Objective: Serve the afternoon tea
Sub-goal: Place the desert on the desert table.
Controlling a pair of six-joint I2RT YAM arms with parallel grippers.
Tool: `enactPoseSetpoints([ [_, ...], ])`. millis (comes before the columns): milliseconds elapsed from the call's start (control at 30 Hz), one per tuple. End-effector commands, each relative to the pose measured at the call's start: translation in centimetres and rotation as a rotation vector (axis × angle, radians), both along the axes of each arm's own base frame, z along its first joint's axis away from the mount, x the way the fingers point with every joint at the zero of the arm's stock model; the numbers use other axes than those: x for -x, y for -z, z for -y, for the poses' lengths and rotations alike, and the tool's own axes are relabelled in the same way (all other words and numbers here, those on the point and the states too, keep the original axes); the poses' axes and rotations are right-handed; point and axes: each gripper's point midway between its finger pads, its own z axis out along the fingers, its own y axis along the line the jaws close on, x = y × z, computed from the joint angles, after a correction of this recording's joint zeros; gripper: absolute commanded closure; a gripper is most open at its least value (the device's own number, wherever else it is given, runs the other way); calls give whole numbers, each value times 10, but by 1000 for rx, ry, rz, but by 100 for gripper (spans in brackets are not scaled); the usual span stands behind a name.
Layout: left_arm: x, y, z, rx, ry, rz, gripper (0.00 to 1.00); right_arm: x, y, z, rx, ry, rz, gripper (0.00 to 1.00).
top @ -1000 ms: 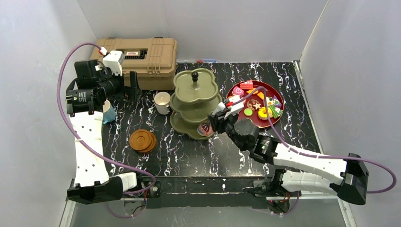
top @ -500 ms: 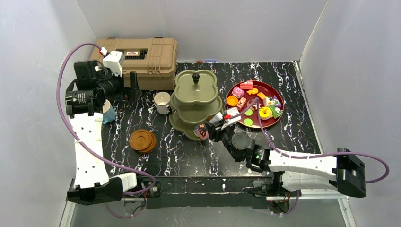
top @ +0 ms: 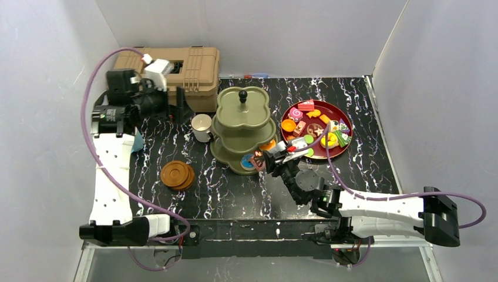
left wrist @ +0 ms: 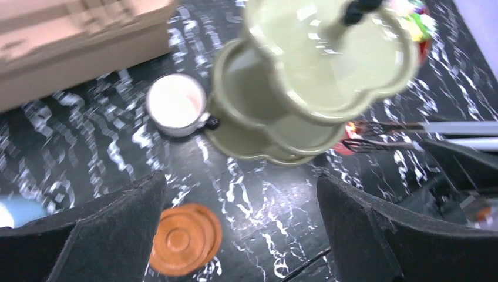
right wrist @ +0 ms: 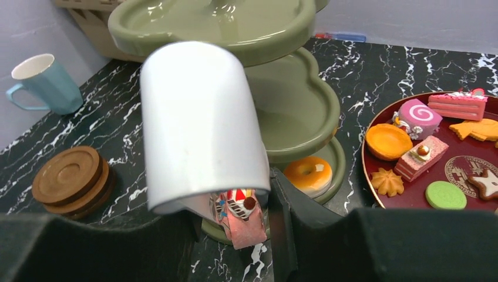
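Fingers on the right (right wrist: 283, 229) grip tongs holding one pink pastry (right wrist: 239, 220) at the three-tier stand (top: 242, 130); left fingers (left wrist: 117, 229) wide

White arms (top: 109, 176), black joints (top: 305, 182), purple cables (top: 88, 126)

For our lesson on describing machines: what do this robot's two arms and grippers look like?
The left arm and right arm have long white shells, black joints and black elbow housings. A purple cable loops along each. A small white block sits at each wrist. The left gripper has broad black fingers; the right gripper shows black beside a glossy white curved piece.
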Motion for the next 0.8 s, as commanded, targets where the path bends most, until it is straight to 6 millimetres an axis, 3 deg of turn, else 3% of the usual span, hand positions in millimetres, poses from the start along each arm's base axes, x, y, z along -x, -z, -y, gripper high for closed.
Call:
enactPoseSetpoints([
  [0,-2,-22,66,25,257,99,2,-3,-32,13,-115,56,31,99],
  [200,-12,-24,132,38,484,92,2,0,-35,28,-142,77,11,99],
  [333,-22,-20,155,28,508,107,2,0,-41,36,-134,95,14,99],
  [633,-20,-17,149,2,475,169,2,12,-83,45,-190,21,3,99],
  [767,-15,-14,143,-12,459,171,2,11,-103,33,-228,-5,26,99],
])
